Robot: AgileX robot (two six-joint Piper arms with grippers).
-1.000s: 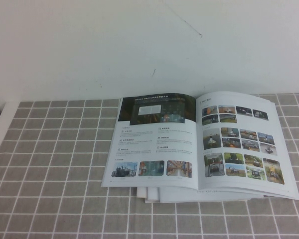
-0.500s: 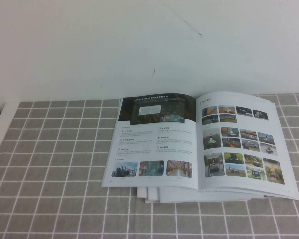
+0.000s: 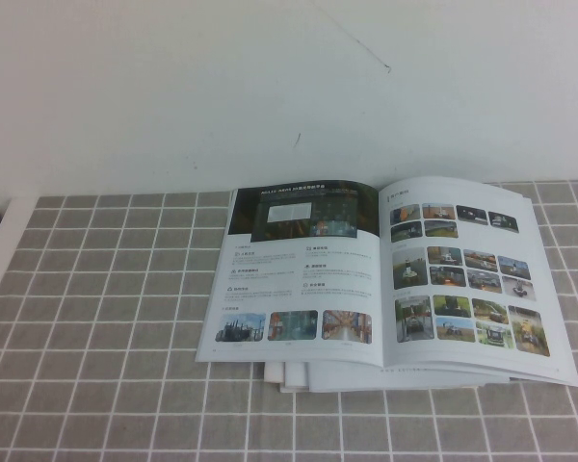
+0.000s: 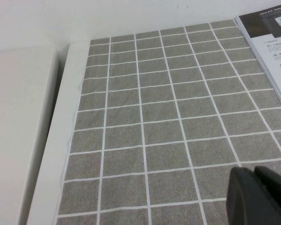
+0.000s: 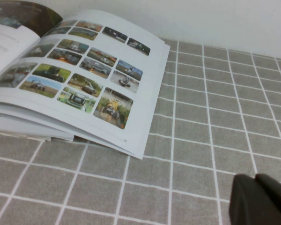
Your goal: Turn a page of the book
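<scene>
The book [image 3: 380, 279] lies open on the grey tiled cloth, right of centre. Its left face carries a dark banner, text and three photos. Its right face carries rows of small vehicle photos. Both pages are in view. Neither arm shows in the high view. In the left wrist view my left gripper [image 4: 255, 174] hangs shut and empty over bare cloth, short of the book's edge [image 4: 271, 42]. In the right wrist view my right gripper [image 5: 255, 177] is shut and empty above the cloth, beyond the book's near right corner [image 5: 136, 152].
The grey tiled cloth [image 3: 96, 318] covers the table. A white table border [image 4: 61, 140] runs along the cloth's left side. A white wall [image 3: 270, 87] stands behind the book. White sheets [image 3: 299, 380] stick out from under the book's front edge.
</scene>
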